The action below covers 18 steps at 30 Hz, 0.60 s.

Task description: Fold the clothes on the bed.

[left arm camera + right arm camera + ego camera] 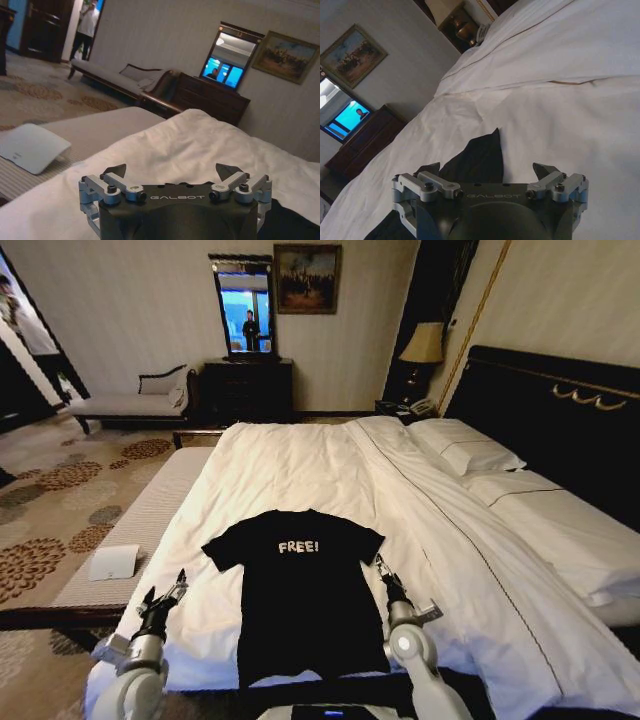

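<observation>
Flanking: left claw (170, 590) and right claw (384, 571), both spread wide, either side of the flat black T-shirt (300, 590)
Risk: pinching white bedding (300, 465) along with the cloth
Cause: thin fabric lying flush on the bed (480, 570)

**My left jaws spread over the white bedding**

My left gripper (172, 172) hangs with its two dark fingertips (118, 170) wide apart, nothing between them, above the rumpled white duvet of the bed (200, 145). A sliver of black T-shirt (292, 222) lies just beside my housing. Past the bed's edge, a white folded card (31, 147) rests on the striped bench (95, 127).
</observation>
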Motion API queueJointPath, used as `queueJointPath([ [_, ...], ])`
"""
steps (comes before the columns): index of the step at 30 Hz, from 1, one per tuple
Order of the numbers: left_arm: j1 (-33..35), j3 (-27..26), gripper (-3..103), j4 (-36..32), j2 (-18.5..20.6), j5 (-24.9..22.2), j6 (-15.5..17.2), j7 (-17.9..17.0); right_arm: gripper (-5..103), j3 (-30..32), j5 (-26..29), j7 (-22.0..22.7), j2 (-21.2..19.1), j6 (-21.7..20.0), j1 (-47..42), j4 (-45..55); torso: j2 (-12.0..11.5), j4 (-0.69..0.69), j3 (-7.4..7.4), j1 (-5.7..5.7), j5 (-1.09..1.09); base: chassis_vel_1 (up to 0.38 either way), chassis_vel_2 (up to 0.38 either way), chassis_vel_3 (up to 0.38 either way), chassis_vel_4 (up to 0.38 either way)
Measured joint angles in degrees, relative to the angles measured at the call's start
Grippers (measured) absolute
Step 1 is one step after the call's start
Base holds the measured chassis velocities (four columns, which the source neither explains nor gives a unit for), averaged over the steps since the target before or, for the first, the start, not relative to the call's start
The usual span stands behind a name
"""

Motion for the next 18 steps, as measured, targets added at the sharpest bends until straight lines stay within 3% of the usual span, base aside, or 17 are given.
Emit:
queueJointPath([
  [6,2.5,3.0,100,-1.9,-2.9,6.8,-2.4,-0.9,100,0.3,-0.7,0.4,-0.5,0.5,-0.3,0.0,0.0,0.00,0.01,0.00,0.00,0.000,0.000,0.000,0.000],
  [9,3.9,4.2,100,-2.7,-4.2,13.3,-5.4,-0.9,100,0.5,0.2,3.0,-1.8,-0.9,1.5,-0.4,0.0,0.01,0.00,0.00,0.00,0.000,0.000,0.000,0.000],
  [13,4.2,4.3,100,-2.7,-4.5,16.8,-6.5,-1.2,100,0.4,-0.1,3.2,-3.1,-1.2,3.2,-1.9,0.0,0.00,0.00,0.01,-0.01,0.000,0.000,0.000,0.000],
  [18,4.3,4.0,100,-3.9,-4.7,17.2,-5.9,-2.6,100,-0.4,-2.0,2.0,-5.2,-1.3,6.0,-6.0,0.0,0.01,0.01,0.01,0.00,0.000,0.000,0.000,0.000],
])
